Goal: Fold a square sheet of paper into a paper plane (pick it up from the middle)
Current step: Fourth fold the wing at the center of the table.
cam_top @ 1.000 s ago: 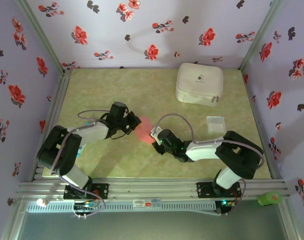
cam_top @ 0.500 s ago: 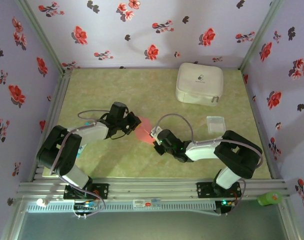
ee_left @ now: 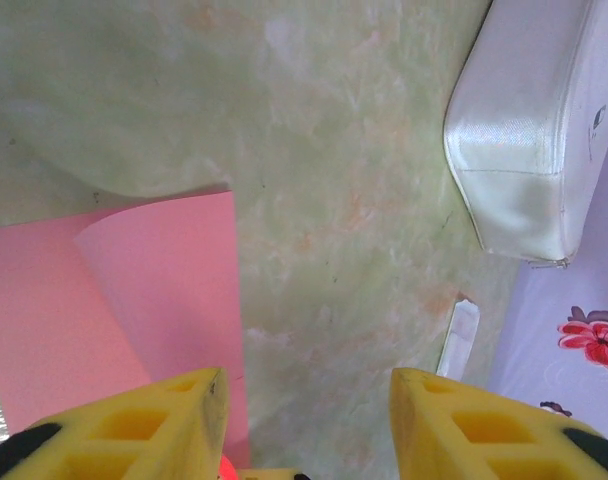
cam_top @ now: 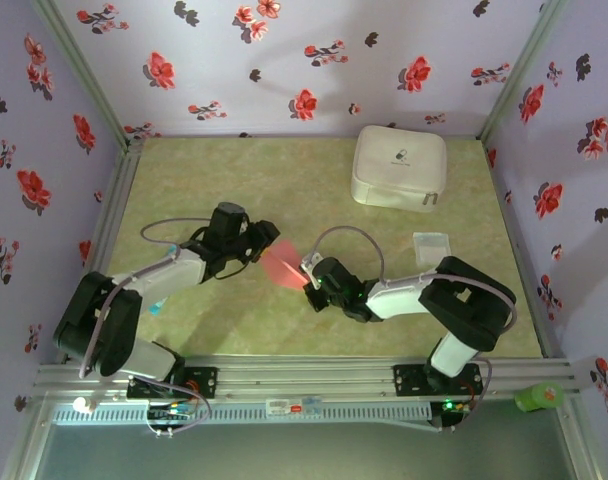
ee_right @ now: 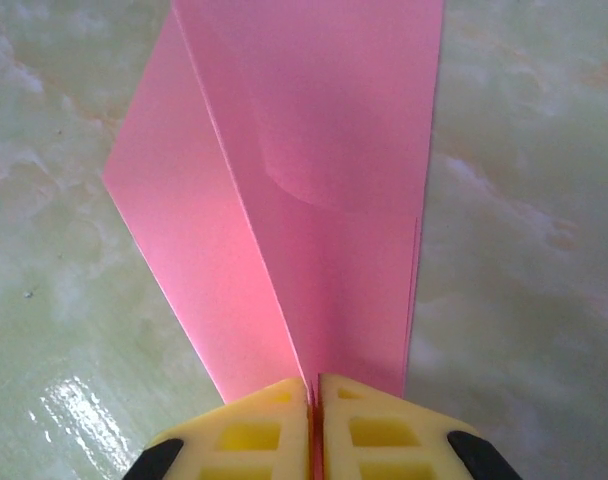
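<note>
The part-folded sheet of paper [ee_right: 314, 190] lies on the table [cam_top: 284, 180] between the arms, its crease running straight out from the right gripper [ee_right: 314, 395], which is clamped on its near end, while the left gripper [ee_left: 309, 395] hovers just beside it with jaws apart.

Salmon-pink folded paper sheet [ee_right: 324, 200]: thin, matt, smooth; creases sharp. Pale green marbled counter [ee_right: 74, 400]: smooth, glossy, with wet-looking glare beside my right pincer [ee_right: 312, 385]. My yellow pincer fingers [ee_right: 254, 430]: matt, moulded-plastic look. White rounded-square case [ee_left: 524, 150]: fine woven texture, faint sheen.
</note>
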{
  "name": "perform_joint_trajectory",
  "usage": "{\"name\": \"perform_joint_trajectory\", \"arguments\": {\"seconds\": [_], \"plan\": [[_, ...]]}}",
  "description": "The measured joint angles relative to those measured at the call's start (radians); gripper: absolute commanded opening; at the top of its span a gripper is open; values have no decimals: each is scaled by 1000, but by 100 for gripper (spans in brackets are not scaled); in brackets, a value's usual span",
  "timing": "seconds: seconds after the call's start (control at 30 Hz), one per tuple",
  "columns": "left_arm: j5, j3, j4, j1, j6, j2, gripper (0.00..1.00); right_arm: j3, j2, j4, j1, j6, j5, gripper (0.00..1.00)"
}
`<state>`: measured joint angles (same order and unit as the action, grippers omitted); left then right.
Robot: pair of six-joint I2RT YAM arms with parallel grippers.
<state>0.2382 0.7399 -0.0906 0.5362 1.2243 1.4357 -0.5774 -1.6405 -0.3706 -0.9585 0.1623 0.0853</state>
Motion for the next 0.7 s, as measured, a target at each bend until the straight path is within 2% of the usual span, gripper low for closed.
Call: {"name": "perform_joint_trajectory", "arguments": {"seconds": [0.27,0.47,0.7], "plan": [[-11,-18,14,0,0,-4,43,-8,-18,-23,46,63,-82,6],[-11,-27,13,0,0,-4,40,-21,-36,-37,103,130,-194,5],[-10,-42,9,0,0,-4,36,-45,-63,-44,119,172,-259,6]]}}
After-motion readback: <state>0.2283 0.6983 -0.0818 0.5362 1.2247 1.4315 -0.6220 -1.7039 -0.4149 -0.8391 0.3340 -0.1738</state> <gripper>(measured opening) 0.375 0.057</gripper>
